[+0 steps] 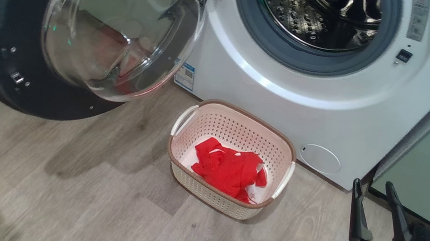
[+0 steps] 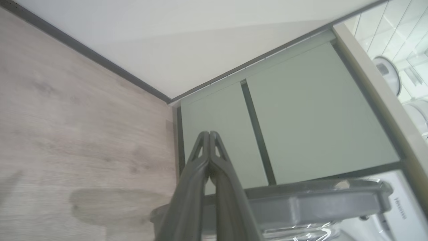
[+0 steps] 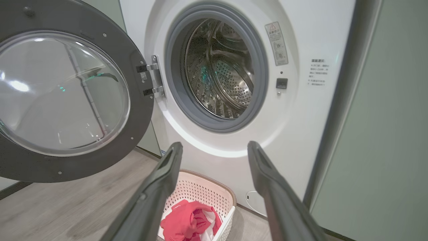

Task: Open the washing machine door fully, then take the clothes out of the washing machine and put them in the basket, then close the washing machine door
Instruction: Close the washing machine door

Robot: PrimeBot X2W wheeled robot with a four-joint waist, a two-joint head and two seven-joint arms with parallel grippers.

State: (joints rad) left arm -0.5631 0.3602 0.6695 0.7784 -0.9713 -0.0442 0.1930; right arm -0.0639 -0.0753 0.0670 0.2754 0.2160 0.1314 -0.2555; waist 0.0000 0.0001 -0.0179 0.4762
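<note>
Here, clothes point(image 1: 228, 170) in basket point(image 1: 239, 132), left of wide right pincer point(image 1: 373, 186), left pincer point(image 2: 209, 134) pressed closed.

head: high, tilted down, mid-range, washing machine point(image 1: 326, 125) at 1 o'clock, basket point(image 1: 234, 134) centre | right wrist: low, nearer, square to washing machine, shares it, door point(image 3: 140, 100) and basket with head | left wrist: rolled, floor point(image 2: 67, 117) at 9 o'clock, cabinets point(image 2: 301, 117) at 2 o'clock, door edge close at 5 o'clock
</note>
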